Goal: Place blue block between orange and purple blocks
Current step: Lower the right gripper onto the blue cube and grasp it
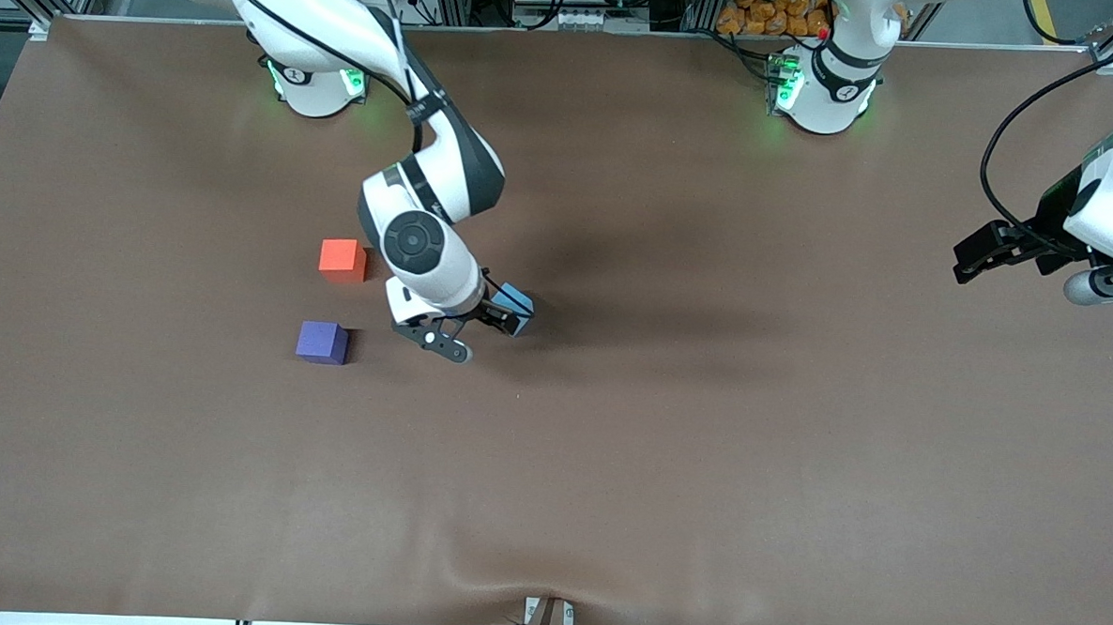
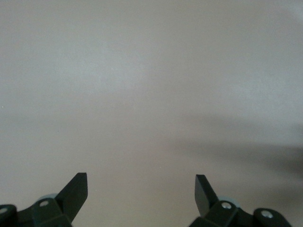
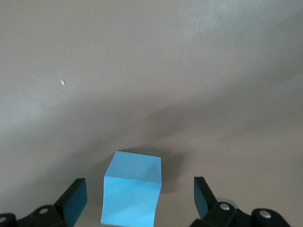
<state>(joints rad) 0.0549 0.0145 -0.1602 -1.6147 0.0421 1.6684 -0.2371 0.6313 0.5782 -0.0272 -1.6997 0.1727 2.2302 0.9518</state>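
Brown table (image 1: 662,467) lies bare around the spread right pincer (image 3: 139,198) straddling the blue block (image 3: 131,191).

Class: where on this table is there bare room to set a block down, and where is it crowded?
Free: the gap between the orange block and purple block, and the table nearer the camera. Crowded: around the blue block, straddled by the open right gripper.

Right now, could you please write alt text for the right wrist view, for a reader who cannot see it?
A light blue block rests on the brown table, sitting between the open black fingers of the right tool, which do not touch it. The block casts a soft shadow on the cloth beside it.
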